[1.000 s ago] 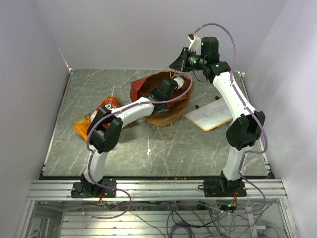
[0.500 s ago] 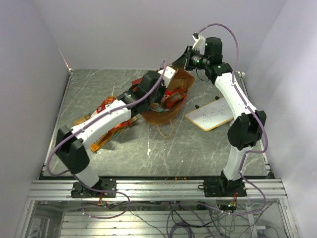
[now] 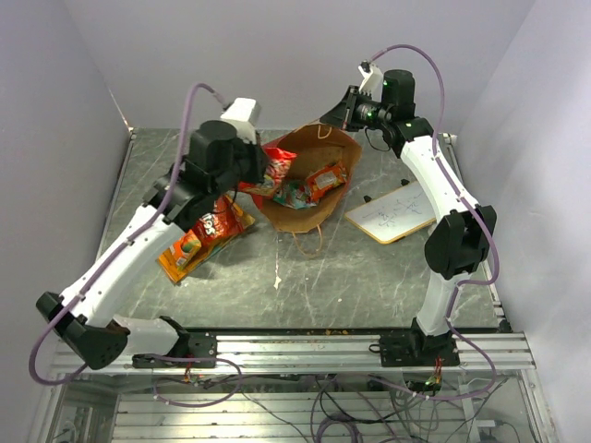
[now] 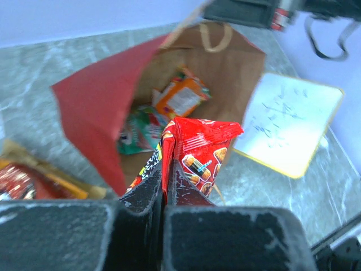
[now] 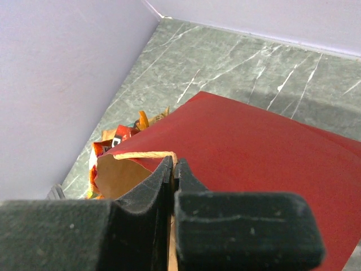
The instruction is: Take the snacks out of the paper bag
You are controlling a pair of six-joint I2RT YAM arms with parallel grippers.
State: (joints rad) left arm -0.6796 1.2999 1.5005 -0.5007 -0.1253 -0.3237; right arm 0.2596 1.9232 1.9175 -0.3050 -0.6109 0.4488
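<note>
Near-left of table (image 3: 369, 277): loose packets (image 3: 199, 238) lying flat in a small overlapping heap, outside the bag. One is orange-gold and one red; also seen at the left edge of the left wrist view (image 4: 22, 182).

Near-right of bag: white board (image 3: 392, 214) with a wood frame, flat on the table, just beside the bag; I cannot tell whether they touch.

Centre: paper bag (image 3: 305, 217), red outside, brown inside, mouth open toward the top camera. A loose twisted handle trails from its near end onto the table.
- Contents: orange packet (image 4: 180, 97) toward the right side of the interior, teal-and-white packet (image 4: 138, 131) beside it to the left, the two touching or overlapping. Both rest on the brown inner wall.

Left lip of bag: left gripper (image 4: 163, 172), jaws pressed together on a corner of a red packet (image 4: 198, 149). The packet is raised over the bag's left edge and hangs free of the other snacks; contact with the bag's red wall cannot be judged.

Far rim of bag: right gripper (image 5: 173, 165), jaws clamped on the bag's far edge by its handle, holding that edge up off the table
</note>
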